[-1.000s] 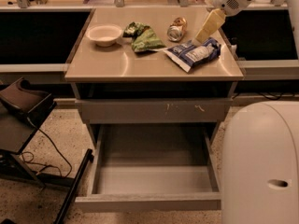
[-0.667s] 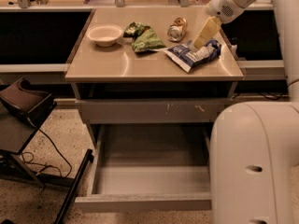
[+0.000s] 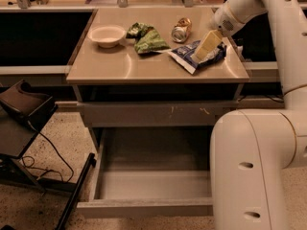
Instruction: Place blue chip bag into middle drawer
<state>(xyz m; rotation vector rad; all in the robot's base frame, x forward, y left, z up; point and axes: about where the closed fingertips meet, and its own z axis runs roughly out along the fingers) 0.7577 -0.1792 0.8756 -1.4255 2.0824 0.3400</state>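
Note:
The blue chip bag (image 3: 192,56) lies flat on the counter top (image 3: 110,66) near its right front edge. My gripper (image 3: 204,49) points down from the upper right, its yellowish fingers (image 3: 207,43) over the bag's right half and touching or almost touching it. The middle drawer (image 3: 153,183) is pulled open below the counter, with a smooth grey floor and nothing in it. Above it sits a shut grey drawer front with small orange scuff marks (image 3: 158,113).
A white bowl (image 3: 107,34) stands at the counter's back left. A green chip bag (image 3: 146,37) and a gold-brown can (image 3: 181,29) on its side lie behind the blue bag. My white arm base (image 3: 254,166) fills the lower right. A black chair (image 3: 24,114) stands left.
My gripper has come down and a little left onto the blue chip bag. The view has not shifted, but more of my arm base shows at the right.

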